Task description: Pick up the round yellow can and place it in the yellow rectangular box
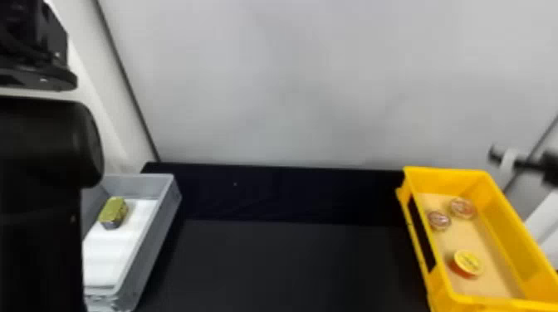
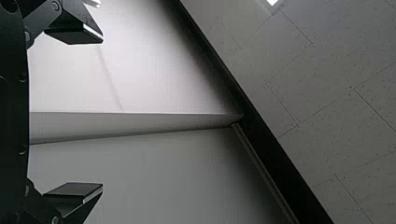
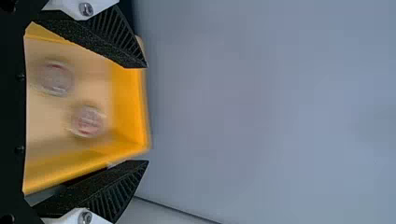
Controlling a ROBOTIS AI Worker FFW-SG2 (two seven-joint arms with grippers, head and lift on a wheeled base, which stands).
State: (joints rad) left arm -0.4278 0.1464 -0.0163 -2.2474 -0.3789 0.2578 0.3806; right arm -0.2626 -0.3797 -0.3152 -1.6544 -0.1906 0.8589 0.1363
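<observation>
Settling the can looks done

The round yellow can [image 1: 469, 263] lies in the yellow rectangular box [image 1: 500, 220], toward its near left corner; two other round containers [image 3: 87, 122] sit nearer the far edge; the right end effector [image 3: 147, 114] is spread and empty; the left one [image 2: 102, 113] is spread too, idle; placing seems complete, so the next move calls only for backing the right arm clear.

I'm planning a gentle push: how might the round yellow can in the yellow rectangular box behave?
The round yellow can would probably slide rather than tip, as it looks low with its round face up. If knocked onto its curved side, it might roll. Its even outline suggests a stiff body.
</observation>
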